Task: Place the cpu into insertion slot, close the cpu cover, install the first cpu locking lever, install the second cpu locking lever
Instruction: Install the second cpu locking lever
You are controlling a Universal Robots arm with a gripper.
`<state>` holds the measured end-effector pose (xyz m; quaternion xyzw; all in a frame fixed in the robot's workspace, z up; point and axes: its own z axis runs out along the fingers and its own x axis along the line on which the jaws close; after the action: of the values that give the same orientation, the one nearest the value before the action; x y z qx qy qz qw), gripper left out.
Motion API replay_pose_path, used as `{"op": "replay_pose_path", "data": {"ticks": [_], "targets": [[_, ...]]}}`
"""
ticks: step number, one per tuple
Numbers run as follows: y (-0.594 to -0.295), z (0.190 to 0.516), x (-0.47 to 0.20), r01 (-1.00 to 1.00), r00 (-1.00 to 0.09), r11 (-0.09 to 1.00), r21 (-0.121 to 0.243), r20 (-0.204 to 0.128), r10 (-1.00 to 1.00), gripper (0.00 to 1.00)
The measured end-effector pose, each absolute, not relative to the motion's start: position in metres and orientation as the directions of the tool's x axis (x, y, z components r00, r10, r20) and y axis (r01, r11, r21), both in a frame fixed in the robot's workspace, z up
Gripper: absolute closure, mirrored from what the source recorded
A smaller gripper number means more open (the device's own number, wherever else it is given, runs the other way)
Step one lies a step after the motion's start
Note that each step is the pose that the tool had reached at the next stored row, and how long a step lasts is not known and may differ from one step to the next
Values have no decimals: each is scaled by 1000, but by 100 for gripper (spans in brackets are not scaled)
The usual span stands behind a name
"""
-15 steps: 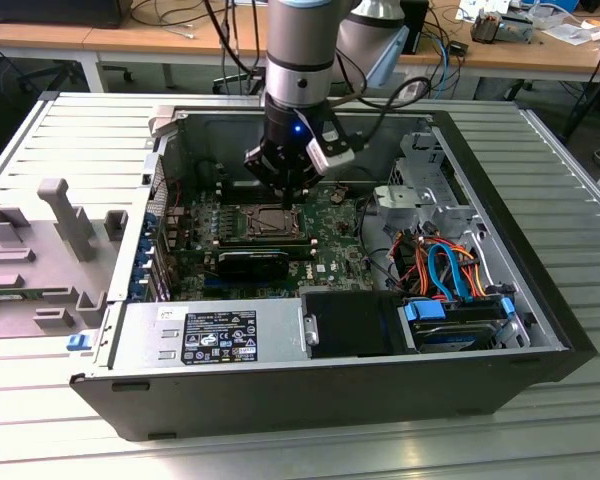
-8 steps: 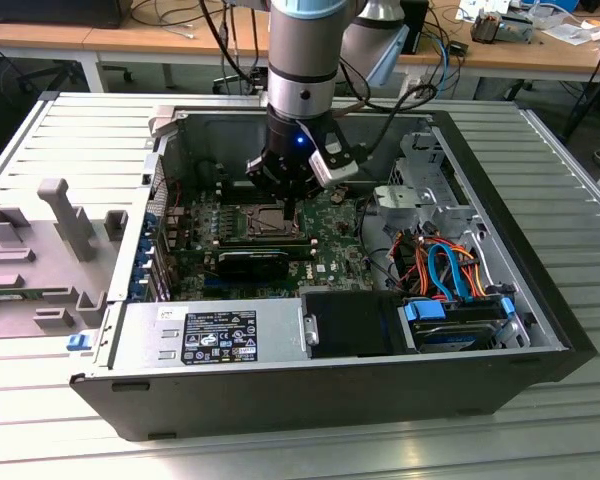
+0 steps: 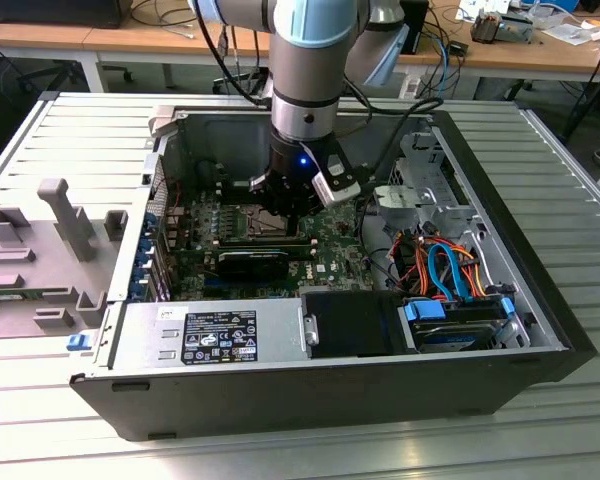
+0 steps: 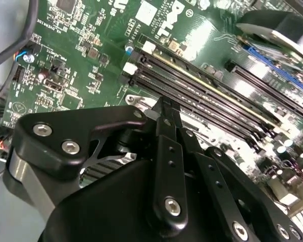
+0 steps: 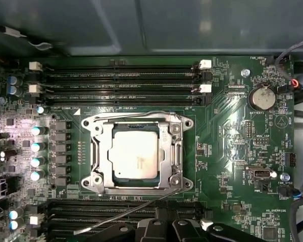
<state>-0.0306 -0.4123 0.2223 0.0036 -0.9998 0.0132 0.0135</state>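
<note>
Green motherboard [image 5: 227,151]: cpu cover [image 5: 137,154] closed over cpu [image 5: 136,155]

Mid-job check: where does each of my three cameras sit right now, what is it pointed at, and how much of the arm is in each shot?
Exterior view: off the arm, above the open computer case, looking down into it; the arm's wrist and gripper hang over the motherboard.
First wrist view: on the arm, looking straight down at the cpu seated under the cpu cover; the gripper's dark fingertips show.
Second wrist view: on the arm, looking obliquely along the gripper's black linkage at the memory slots.
Shared: both wrist views show the green motherboard and memory slots.
</note>
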Motion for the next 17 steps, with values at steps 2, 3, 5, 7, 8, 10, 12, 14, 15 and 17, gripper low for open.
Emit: {"op": "replay_pose_path", "data": {"ticks": [2,3,5,7,8,10,12,14,15,17], "targets": [[-413,218,-31,-11,-1000,1000,-25,27,-10,89],[-413,217,-32,-12,-1000,1000,-22,27,-11,89],[-415,217,-43,-12,-1000,1000,-12,26,-12,89],[-421,217,-64,-12,-1000,1000,10,24,-12,89],[-421,217,-71,-12,-1000,1000,14,23,-13,89],[-421,215,-84,-18,-1000,1000,14,23,-18,89],[-421,213,-89,-40,-999,999,14,23,-41,89],[-421,213,-90,-49,-999,999,14,23,-49,89],[-421,212,-93,-56,-998,998,14,23,-56,89],[-420,211,-96,-58,-998,998,14,23,-58,89]]}}
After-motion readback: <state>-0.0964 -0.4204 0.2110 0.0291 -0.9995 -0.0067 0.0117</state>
